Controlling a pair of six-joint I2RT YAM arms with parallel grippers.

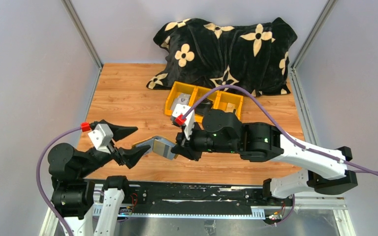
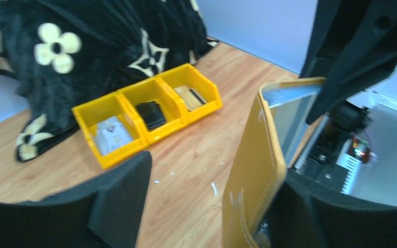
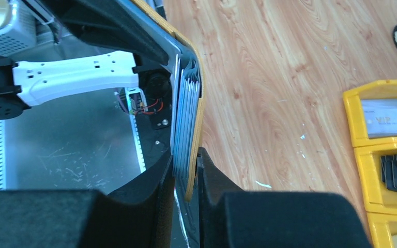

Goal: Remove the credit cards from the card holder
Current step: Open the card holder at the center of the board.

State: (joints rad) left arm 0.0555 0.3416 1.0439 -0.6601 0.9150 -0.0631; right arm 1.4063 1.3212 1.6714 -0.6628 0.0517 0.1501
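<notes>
The holder (image 1: 160,146) hangs in the air on the near side of the bin (image 2: 165,133), off the table (image 1: 123,93) and between our two arms. It is spread open, with one yellow leaf reaching toward each arm.

The cards (image 3: 185,124) are in the leaf farther from the bin's left end. They show mostly as a tight stack of pale edges packed in the sleeves.

Our right gripper (image 3: 186,170) is clamped on that leaf, pinching the yellow cover and the pale stack together. Our left gripper (image 1: 142,138) has its jaws wide apart. The other leaf stands between them, close against one finger, and is not pinched.

To do this step well, we judge that the left jaws should close on the yellow leaf alone. Then the right can let go of the whole stack and take one pale edge at its free end. We would pull along the sleeve, not across it, so the holder does not twist out of the left grip.

We count:
- one holder
- one bin of three compartments, each holding cards: pale ones, black ones (image 2: 150,114) and tan ones
- one blanket (image 1: 226,44) beyond the bin

We cannot separate the stacked edges into cards and sleeves, so we cannot count the cards.
</notes>
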